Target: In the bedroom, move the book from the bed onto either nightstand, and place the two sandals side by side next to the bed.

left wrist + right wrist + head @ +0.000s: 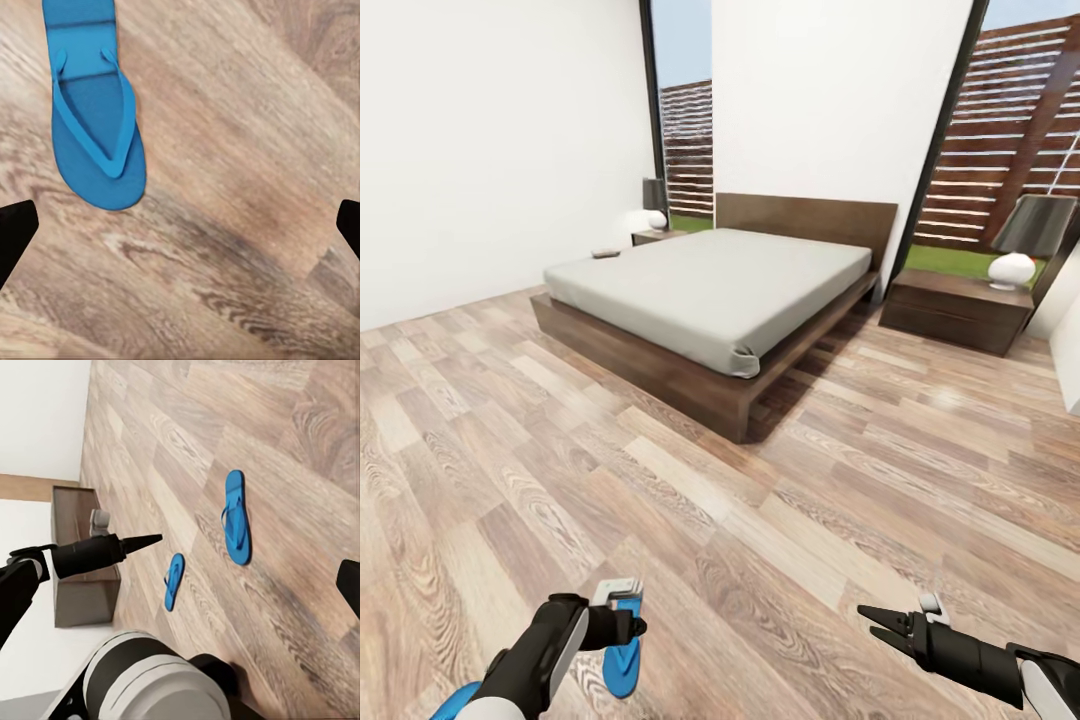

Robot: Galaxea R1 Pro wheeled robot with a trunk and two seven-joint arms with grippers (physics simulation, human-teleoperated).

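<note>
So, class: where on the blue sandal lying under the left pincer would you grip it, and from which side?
Grip the sandal from above, probably pinching across its thong straps. It lies flat, sole down, on the wood floor, so its thin edge offers little hold, while the straps stand slightly proud. The left pincer hangs open above it.

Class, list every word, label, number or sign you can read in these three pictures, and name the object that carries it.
None can be read.
The book on the bed is too small to show any lettering.
The sandals carry no visible markings.
</note>
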